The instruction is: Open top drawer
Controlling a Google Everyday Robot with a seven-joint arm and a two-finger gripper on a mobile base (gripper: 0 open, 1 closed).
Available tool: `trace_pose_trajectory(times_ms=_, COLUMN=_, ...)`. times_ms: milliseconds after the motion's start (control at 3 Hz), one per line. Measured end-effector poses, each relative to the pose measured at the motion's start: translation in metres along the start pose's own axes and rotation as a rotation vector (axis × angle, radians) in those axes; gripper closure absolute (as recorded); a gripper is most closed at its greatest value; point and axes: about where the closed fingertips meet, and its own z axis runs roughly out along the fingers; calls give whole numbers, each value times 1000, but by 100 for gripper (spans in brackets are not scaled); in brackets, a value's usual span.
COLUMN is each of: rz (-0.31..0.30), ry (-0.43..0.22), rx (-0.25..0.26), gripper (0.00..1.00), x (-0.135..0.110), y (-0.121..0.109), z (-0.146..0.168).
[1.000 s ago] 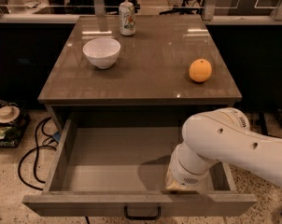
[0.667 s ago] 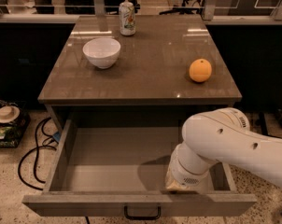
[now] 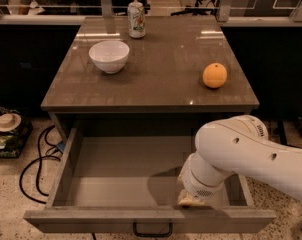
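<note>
The top drawer (image 3: 116, 179) is pulled far out from under the brown tabletop. Its broad shallow tray holds nothing. Its grey front panel runs along the bottom of the view, with a small black bar handle (image 3: 152, 230) at its middle. My white arm (image 3: 241, 151) reaches in from the right and bends down into the drawer's right front corner. The gripper (image 3: 190, 200) sits just behind the front panel, right of the handle, mostly hidden by the wrist.
On the tabletop (image 3: 156, 79) stand a white bowl (image 3: 109, 55) at the left, a drink can (image 3: 136, 18) at the back and an orange (image 3: 214, 75) at the right. Black cables (image 3: 36, 164) and clutter lie on the floor to the left.
</note>
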Motion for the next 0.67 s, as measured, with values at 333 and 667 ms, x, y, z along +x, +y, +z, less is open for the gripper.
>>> trace_pose_trajectory(times_ms=333, rz=-1, ry=1, rx=1, gripper=0, x=0, y=0, z=0)
trace_pose_trajectory(times_ms=667, rz=-1, ry=1, rx=1, gripper=0, x=0, y=0, z=0)
